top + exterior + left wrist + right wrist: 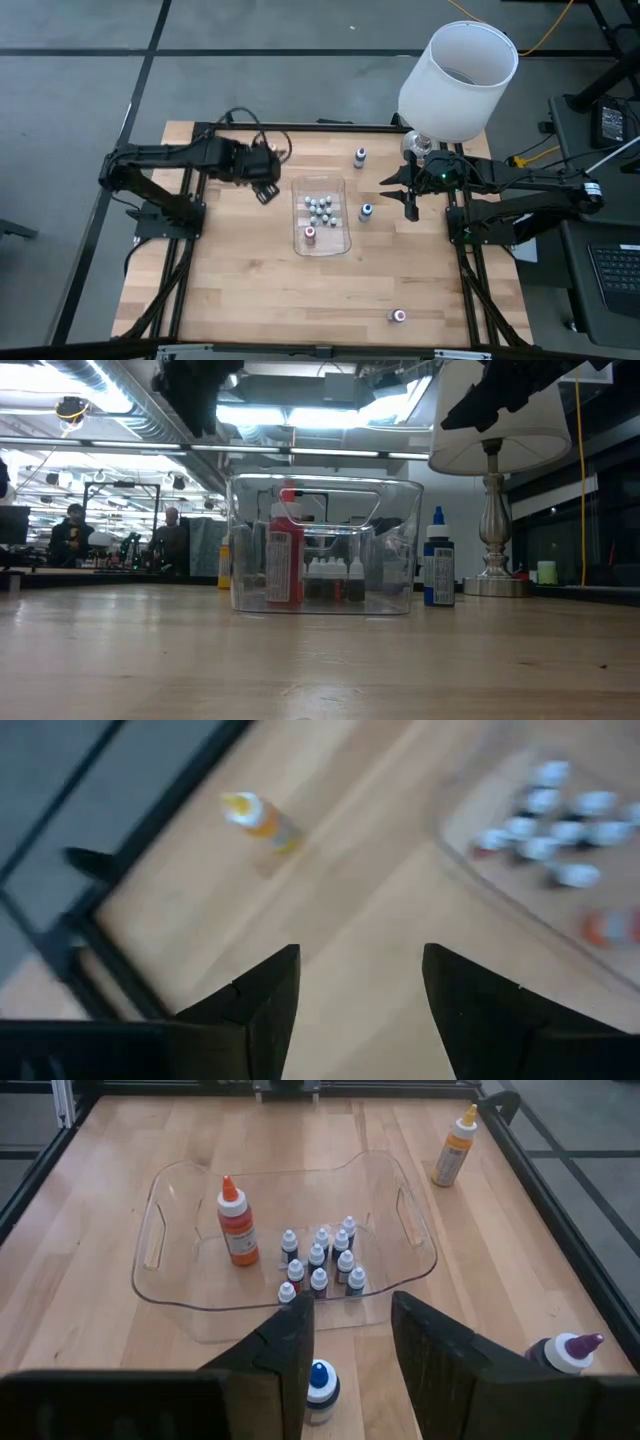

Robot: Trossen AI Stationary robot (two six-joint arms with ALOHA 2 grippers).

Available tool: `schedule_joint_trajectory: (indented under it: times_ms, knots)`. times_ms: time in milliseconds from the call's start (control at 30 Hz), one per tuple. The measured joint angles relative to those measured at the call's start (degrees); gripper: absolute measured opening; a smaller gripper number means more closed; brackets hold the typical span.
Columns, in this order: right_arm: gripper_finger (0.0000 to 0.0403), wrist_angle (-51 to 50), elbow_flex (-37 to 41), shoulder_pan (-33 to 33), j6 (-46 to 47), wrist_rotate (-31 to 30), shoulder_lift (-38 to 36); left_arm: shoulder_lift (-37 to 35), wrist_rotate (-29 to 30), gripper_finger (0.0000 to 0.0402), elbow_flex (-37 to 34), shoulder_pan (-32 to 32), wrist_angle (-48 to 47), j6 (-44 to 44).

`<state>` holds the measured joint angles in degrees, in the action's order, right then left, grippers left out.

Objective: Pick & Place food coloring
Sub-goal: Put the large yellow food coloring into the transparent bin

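Observation:
The food coloring is a cluster of tiny white-capped bottles (322, 1263) standing in a clear plastic tray (343, 190) at mid-table, with a taller red bottle (237, 1225) beside them. Outside the tray stand a blue bottle (366, 211), a purple one (360, 156), a red one (398, 316) and an orange one (257, 818). My left gripper (360, 960) hovers open above bare wood left of the tray. My right gripper (350, 1305) is open right of the tray, raised, with the blue bottle (319, 1386) below its fingers and nothing between them.
A white-shaded lamp (457, 80) stands on a metal base (490, 575) at the far right corner, close behind my right arm. A black frame (560, 1190) runs along the table's edges. Bare wood lies at the near side of the table (260, 300). People sit in the room beyond (75, 530).

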<state>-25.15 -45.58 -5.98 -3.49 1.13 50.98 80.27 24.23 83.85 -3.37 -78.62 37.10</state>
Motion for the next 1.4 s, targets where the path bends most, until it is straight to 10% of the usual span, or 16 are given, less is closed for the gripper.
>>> schedule_joint_trajectory:
  times_ms: [333, 733, 1400]
  knots:
    - [0.0138, 0.0, 0.0, 0.0, 0.0, 0.0, 0.0, 0.0, -1.1, 0.0205, 0.0, -19.4, 10.4, -26.2]
    - [0.0138, 0.0, 0.0, 0.0, 0.0, 0.0, 0.0, 2.0, -26.3, 0.0216, -11.0, -43.2, 28.8, -45.3]
    - [0.0138, 0.0, 0.0, 0.0, 0.0, 0.0, 0.0, 14.0, -41.9, 0.0251, -19.1, -47.3, 37.4, -58.4]
